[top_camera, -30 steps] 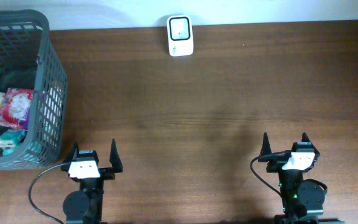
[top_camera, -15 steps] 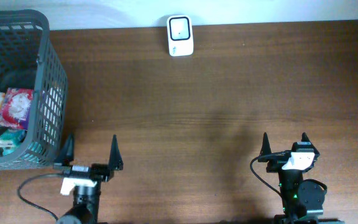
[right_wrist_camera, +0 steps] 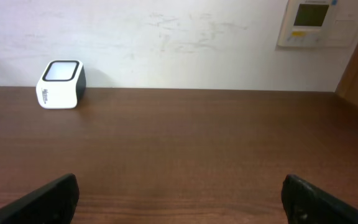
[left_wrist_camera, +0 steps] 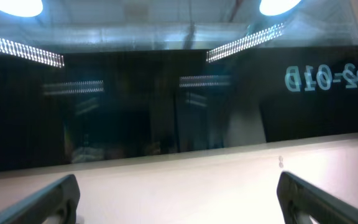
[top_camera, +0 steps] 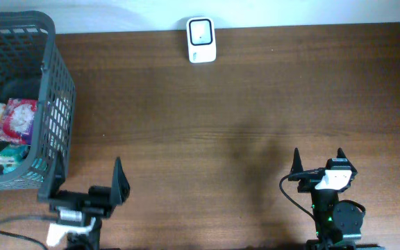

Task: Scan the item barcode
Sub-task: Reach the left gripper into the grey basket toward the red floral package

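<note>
Nearest you, the left hand (top_camera: 87, 172) and the right hand (top_camera: 318, 156) both stand with fingers spread wide, gripping nothing. Beyond them lies the dark wood-grain bench (top_camera: 255, 104). The packets (top_camera: 16, 118) you are to scan lie inside the grey mesh basket (top_camera: 51, 83) at the left side. The white scanner (top_camera: 201, 40) sits at the back edge, against a white wall (right_wrist_camera: 166, 37). Your left wrist view looks up at a dark window (left_wrist_camera: 166, 106) and ceiling lights (left_wrist_camera: 11, 5).

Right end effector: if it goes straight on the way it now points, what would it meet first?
Likely the white wall: ahead of the right end effector the wooden table looks bare. The barcode scanner stands well left of that line. Depth is unclear.
</note>
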### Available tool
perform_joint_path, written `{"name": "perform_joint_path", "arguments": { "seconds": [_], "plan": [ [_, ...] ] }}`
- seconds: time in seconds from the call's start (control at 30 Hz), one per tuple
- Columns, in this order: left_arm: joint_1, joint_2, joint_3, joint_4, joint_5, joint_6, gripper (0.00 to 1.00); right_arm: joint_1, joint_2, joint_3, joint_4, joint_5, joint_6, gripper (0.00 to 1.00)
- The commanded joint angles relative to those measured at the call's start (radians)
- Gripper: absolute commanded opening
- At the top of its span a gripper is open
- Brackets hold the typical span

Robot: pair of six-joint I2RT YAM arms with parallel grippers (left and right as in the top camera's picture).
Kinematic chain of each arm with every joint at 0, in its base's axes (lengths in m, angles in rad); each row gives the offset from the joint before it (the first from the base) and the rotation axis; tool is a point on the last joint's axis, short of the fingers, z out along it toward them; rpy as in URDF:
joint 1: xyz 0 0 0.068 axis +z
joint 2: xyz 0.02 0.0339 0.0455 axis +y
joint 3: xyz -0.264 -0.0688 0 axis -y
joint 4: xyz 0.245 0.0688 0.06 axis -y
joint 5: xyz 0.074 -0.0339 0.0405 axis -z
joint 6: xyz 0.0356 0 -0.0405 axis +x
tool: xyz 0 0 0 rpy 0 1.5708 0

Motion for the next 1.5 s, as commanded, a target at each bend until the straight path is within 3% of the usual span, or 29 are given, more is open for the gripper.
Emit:
{"name": "perform_joint_path", "arguments": {
  "seconds": [0.0, 0.07, 0.13, 0.17, 0.27, 0.43, 0.6, 0.63, 0.73, 0.87, 1.13, 1.27, 1.47],
  "plan": [
    [-0.003, 0.174, 0.228, -0.253, -0.014, 0.012, 0.99, 0.006, -0.006, -0.009, -0.003, -0.006, 0.008, 0.99],
    [-0.004, 0.314, 0.36, -0.369, 0.068, 0.011, 0.99, 0.006, -0.006, -0.009, -0.003, -0.006, 0.008, 0.99],
    [-0.004, 0.391, 0.414, -0.343, 0.265, 0.012, 0.99, 0.006, -0.005, -0.009, -0.003, -0.006, 0.008, 0.98],
    [-0.004, 0.406, 0.416, -0.301, 0.286, 0.015, 0.99, 0.006, -0.005, -0.009, -0.003, -0.006, 0.008, 0.98],
    [-0.003, 0.46, 0.448, -0.224, 0.233, -0.023, 0.99, 0.006, -0.005, -0.009, -0.003, -0.006, 0.008, 0.98],
    [-0.004, 0.679, 0.77, -0.62, 0.241, -0.045, 0.99, 0.006, -0.005, -0.009, -0.003, -0.006, 0.008, 0.98],
    [-0.003, 0.781, 0.825, -0.625, 0.126, 0.01, 0.99, 0.006, -0.005, -0.009, -0.003, -0.006, 0.008, 0.99],
    [0.0, 0.835, 0.885, -0.683, 0.117, 0.011, 0.99, 0.006, -0.005, -0.009, -0.003, -0.006, 0.008, 0.99],
    [0.066, 1.089, 1.232, -1.048, 0.121, 0.011, 0.99, 0.006, -0.005, -0.009, -0.003, -0.006, 0.008, 0.98],
    [0.163, 1.347, 1.588, -1.326, 0.129, 0.011, 0.99, 0.006, -0.005, -0.009, -0.003, -0.006, 0.008, 0.99],
    [0.203, 1.399, 1.649, -1.346, 0.071, 0.014, 0.99, 0.006, -0.005, -0.009, -0.003, -0.006, 0.008, 0.99],
    [0.239, 1.399, 1.689, -1.337, -0.052, -0.101, 0.99, 0.006, -0.005, -0.009, -0.003, -0.006, 0.008, 0.98],
    [0.462, 1.458, 1.694, -1.281, -0.126, -0.132, 0.99, 0.006, -0.005, -0.009, -0.003, -0.006, 0.008, 0.99]
  ]
}}
